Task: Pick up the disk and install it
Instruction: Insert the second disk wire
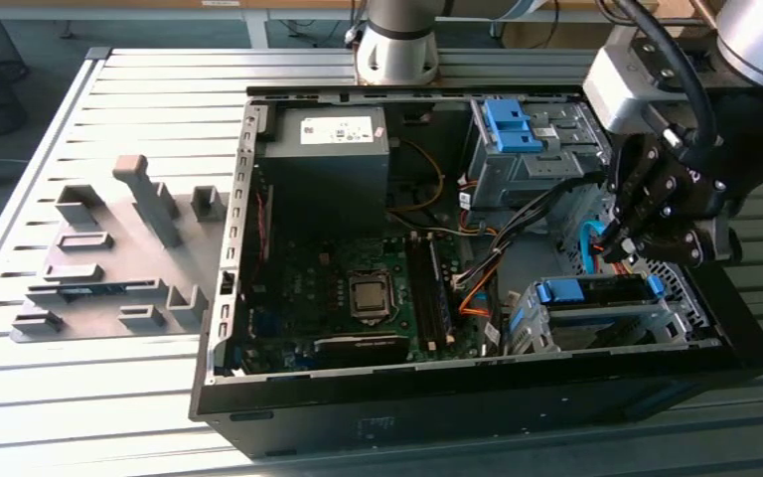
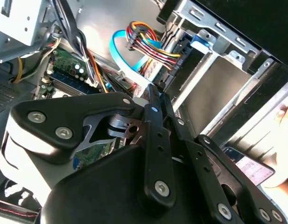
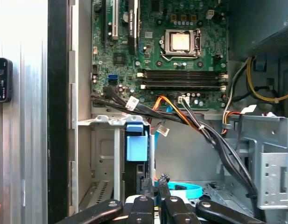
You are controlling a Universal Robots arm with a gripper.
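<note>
Left to right in the exterior view:
- Tabletop (image 1: 90,397) carries a set of grey blocks (image 1: 103,268), well apart from the work.
- Open computer case (image 1: 355,422) lies on its side. Inside it are the power supply box (image 1: 329,149), then the motherboard (image 1: 355,288).
- The disk (image 1: 591,291) sits in the metal cage (image 1: 531,323) at the case's near corner on the exterior view's right. Only its blue carrier end and a dark edge show. In the first wrist view the blue carrier (image 3: 136,144) stands in the cage slot, and it looks seated or close to it.
- The gripper (image 1: 616,253) hangs inside the case, just above and beside that cage. The jaws look drawn together with something small between them in the first wrist view (image 3: 154,184).

Handling, my read:
- It's a metal drive, so stiff and fairly heavy for its size. It won't flex, but it is shock-sensitive, so no dropping or ramming.
- The flat faces are smooth and likely slippery.
- Grip across the long edges on the plastic carrier, or push on the blue end tab.
- The cable bundle (image 3: 181,116) and the blue ribbon (image 3: 181,189) run close to the cage and could snag.
</note>
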